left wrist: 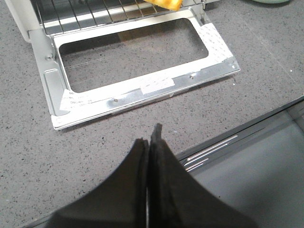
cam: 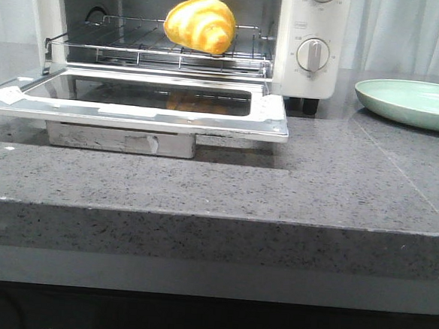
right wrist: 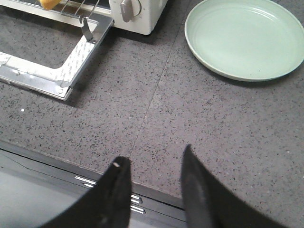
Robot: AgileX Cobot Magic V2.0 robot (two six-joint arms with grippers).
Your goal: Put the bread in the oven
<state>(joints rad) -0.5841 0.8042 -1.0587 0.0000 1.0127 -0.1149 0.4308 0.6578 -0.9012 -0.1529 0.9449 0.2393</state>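
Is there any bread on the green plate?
No, the green plate is bare; the bread sits on the oven's wire rack.

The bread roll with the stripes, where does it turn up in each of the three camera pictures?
Front view: the bread sits on the wire rack inside the oven.
Left wrist view: only a corner of it shows on the rack.
Right wrist view: just a sliver shows on the rack.
Shared landmark: the open glass door.
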